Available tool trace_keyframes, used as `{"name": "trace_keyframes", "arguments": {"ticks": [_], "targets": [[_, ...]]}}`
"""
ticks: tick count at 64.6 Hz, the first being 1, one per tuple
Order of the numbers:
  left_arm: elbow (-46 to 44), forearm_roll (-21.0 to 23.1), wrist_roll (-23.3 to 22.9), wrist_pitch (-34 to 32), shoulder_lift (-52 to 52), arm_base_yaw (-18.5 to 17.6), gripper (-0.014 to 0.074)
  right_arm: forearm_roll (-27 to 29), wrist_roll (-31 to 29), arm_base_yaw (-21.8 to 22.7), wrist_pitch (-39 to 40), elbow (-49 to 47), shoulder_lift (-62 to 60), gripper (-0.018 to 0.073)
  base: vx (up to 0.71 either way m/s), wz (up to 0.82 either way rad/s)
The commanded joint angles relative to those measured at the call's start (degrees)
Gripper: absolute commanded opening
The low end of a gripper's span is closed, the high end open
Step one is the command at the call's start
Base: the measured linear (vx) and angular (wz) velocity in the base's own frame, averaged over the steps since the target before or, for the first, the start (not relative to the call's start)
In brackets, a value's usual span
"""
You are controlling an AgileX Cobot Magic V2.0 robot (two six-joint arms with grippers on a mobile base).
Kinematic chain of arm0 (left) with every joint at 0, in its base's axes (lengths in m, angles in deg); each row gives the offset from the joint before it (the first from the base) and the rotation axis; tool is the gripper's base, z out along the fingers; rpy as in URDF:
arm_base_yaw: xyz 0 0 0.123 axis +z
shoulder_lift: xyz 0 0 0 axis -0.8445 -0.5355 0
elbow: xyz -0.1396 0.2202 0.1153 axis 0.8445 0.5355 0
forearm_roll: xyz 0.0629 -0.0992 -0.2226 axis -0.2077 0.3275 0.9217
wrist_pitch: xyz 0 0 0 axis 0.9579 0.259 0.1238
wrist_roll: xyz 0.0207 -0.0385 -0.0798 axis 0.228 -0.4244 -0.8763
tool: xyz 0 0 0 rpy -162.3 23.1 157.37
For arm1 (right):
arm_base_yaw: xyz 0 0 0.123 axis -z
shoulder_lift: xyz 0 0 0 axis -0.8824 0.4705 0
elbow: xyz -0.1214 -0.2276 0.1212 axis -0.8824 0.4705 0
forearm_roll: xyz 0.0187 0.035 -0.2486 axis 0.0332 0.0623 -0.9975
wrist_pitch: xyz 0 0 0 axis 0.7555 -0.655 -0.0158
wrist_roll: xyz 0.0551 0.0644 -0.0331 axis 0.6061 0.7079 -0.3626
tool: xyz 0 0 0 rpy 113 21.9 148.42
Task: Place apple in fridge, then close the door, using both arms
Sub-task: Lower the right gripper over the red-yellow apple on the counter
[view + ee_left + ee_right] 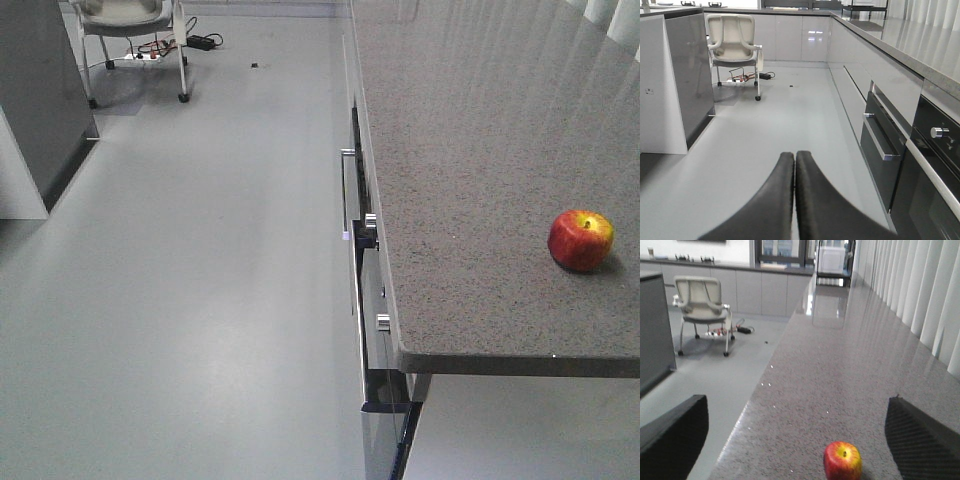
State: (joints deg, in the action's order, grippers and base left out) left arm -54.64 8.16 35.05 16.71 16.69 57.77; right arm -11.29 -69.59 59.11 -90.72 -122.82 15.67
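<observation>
Countertop (480, 150) of speckled grey stone fills the right half of the exterior front-facing view, with the apple (580, 240), red with a yellow patch, resting on it toward the near end and well in from the aisle-side edge. Below that edge run dark oven fronts with silver handles (346, 190). Pale grey floor stretches away to a white chair (130, 20), and a tall dark grey unit (40, 110) stands at the left. No arm shows in this view. In the left wrist view, the left gripper (795, 156) has its two black fingers pressed together with nothing between them. It points level down the aisle, over the floor and away from the counter, so this arm looks parked. The right wrist view carries the work: the right gripper (797, 400) is spread wide and holding nothing, one black finger (675, 435) at the lower left and the other at the lower right, aimed along the countertop. The apple sits upright on the stone in the gap between them, a little right of centre and nearer the right finger. How high the fingers hang above the surface cannot be told. The step in hand looks to be the pick-up. To do it well, the arm should shift slightly right to centre the fruit, come down until the pads face its widest part, then close gently and evenly, since a glossy round apple could roll or squirt out.
</observation>
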Motion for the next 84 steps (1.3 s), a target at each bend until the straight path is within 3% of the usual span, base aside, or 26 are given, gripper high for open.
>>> {"name": "trace_keyframes", "arguments": {"ticks": [1,23,35,47,64,84], "targets": [[1.6,0.1,-0.4,-4.1,0.9,-0.1,-0.0006,-2.8,0.0,-0.1,4.3,-3.8,4.2,0.0700,0.00,0.00],[1.6,0.1,-0.4,-4.1,0.9,-0.1,-0.0006,-10.0,2.3,0.0,-8.1,-20.2,24.9,0.0630,0.00,0.00],[1.6,0.1,-0.4,-4.1,0.9,-0.1,-0.0006,-11.2,5.0,4.0,-15.4,-29.4,37.0,0.0619,0.00,0.00],[1.6,0.1,-0.4,-4.1,0.9,-0.1,-0.0006,-5.8,-0.1,7.9,-19.6,-35.2,47.1,0.0610,0.00,0.00],[1.6,0.1,-0.4,-4.1,0.9,-0.1,-0.0006,12.0,-10.8,14.9,-21.1,-38.6,59.9,0.0601,0.00,0.00],[1.6,0.1,-0.4,-4.1,0.9,-0.1,-0.0006,11.1,-12.3,15.5,-19.0,-38.5,67.7,0.0594,0.00,0.00]]}}
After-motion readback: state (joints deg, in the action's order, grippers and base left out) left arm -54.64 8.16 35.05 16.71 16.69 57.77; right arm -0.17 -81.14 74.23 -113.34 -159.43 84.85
